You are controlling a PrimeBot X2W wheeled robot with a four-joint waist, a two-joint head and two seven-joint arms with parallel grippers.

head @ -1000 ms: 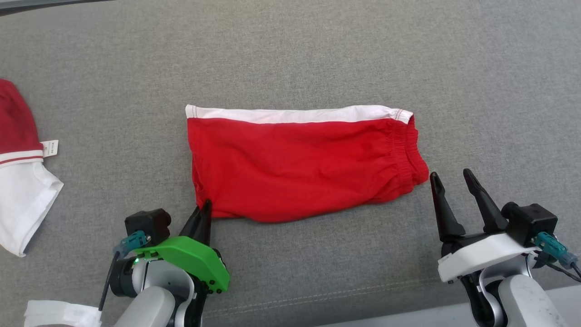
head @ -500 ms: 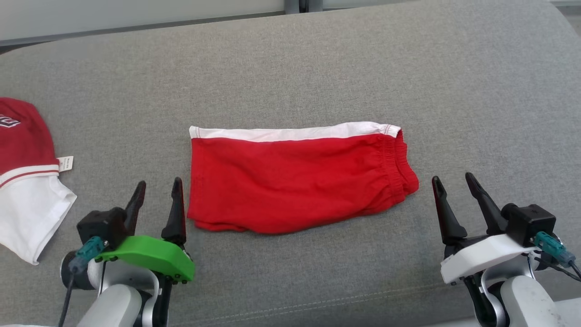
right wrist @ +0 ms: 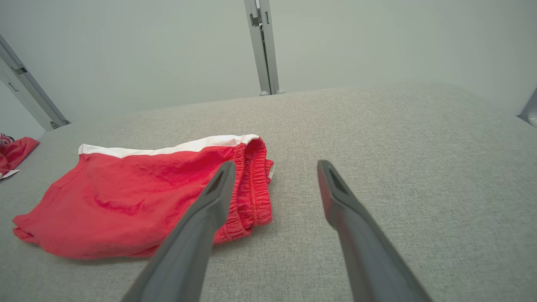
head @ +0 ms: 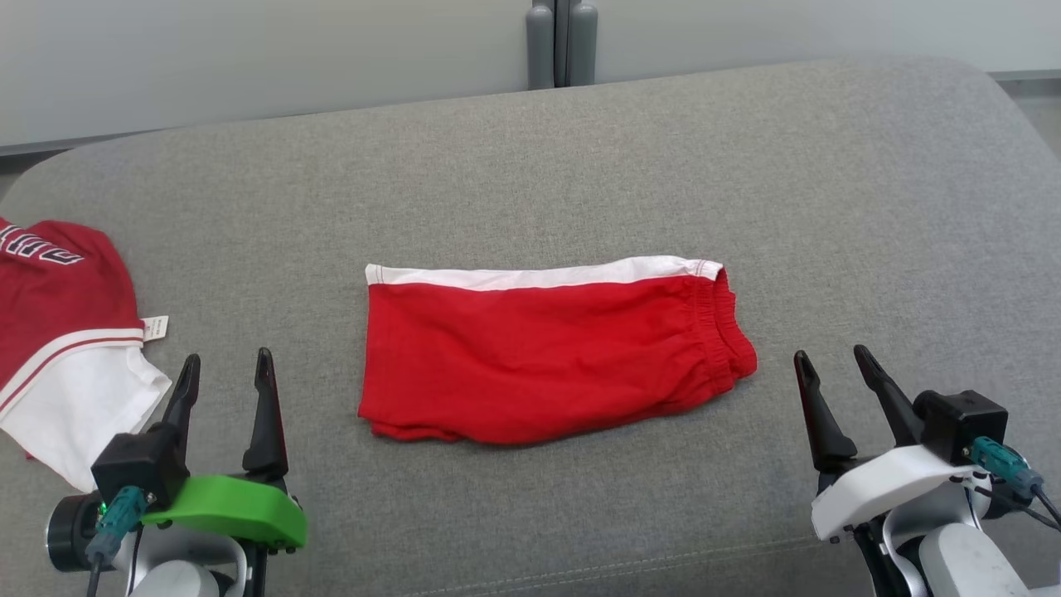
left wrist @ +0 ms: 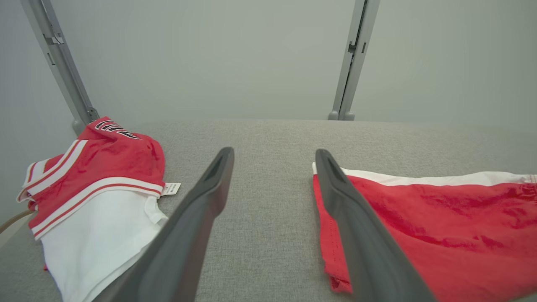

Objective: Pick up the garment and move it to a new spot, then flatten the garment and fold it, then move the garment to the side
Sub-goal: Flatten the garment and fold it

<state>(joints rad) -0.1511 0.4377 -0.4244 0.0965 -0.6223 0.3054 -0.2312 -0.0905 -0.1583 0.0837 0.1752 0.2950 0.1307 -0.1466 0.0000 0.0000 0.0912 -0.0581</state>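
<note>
Two finger pairs, left fingers (head: 265, 414) and right fingers (head: 816, 406), apart; side garment (head: 66, 332) edge-cropped.

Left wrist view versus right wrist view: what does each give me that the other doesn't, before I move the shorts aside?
Left wrist view: the open left fingers, the hem end of the red shorts, and the white half of the red-and-white garment. Right wrist view: the open right fingers, the shorts' elastic waistband, bare cushion beyond it. Both: the folded shorts lying free on the grey cushion, the other garment's red part, the pale wall.
</note>
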